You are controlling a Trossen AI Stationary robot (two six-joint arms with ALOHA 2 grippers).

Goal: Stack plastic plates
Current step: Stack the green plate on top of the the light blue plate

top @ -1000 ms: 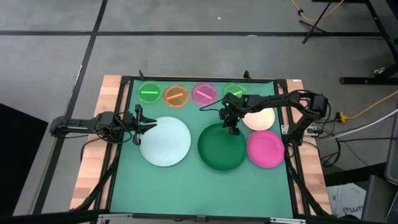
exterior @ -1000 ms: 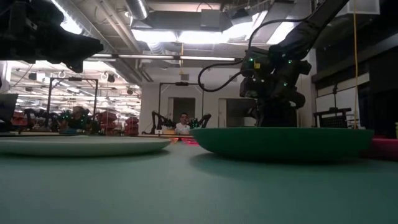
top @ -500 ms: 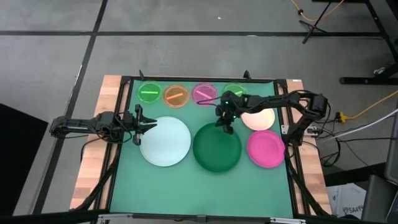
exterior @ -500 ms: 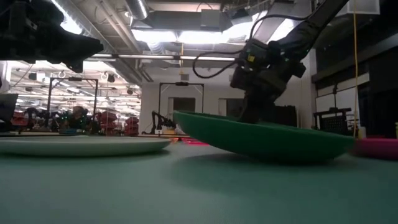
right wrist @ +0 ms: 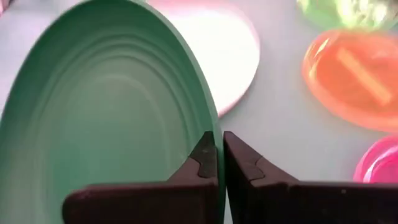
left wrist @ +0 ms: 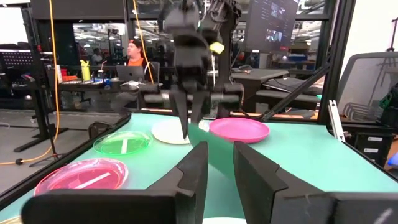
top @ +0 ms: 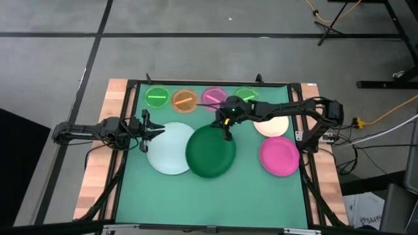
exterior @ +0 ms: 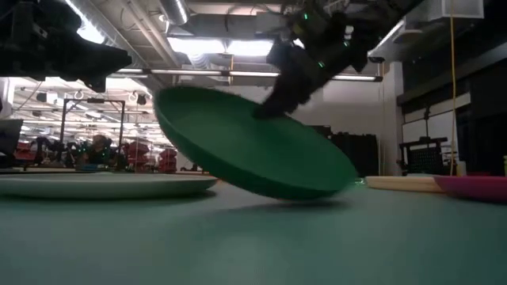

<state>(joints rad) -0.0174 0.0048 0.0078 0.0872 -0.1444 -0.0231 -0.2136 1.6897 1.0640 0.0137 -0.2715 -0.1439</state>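
From above, the right gripper [top: 226,127] pinches the far rim of the dark green plate [top: 210,152], whose near-left edge overlaps the white plate [top: 166,149]. Gripping by the rim lets the arm carry the large plate across without covering its base, presumably so it can settle on the white one. The left gripper [top: 155,130] waits at the white plate's left edge, fingers partly apart and holding nothing. Four small translucent plates line the far side of the table [top: 261,189]; the cream plate [top: 274,124] and magenta plate [top: 279,155] sit on the right.

At table level, the dark green plate [exterior: 253,150] is tilted steeply, its lower edge near or on the table and the raised edge toward the white plate [exterior: 103,185], an angle that should clear that rim.

The left wrist view shows the left arm's own fingers [left wrist: 193,171] slightly parted, empty, with the right gripper [left wrist: 188,118] beyond.

In the right wrist view the fingers [right wrist: 239,165] are closed tight on the green rim [right wrist: 211,124].
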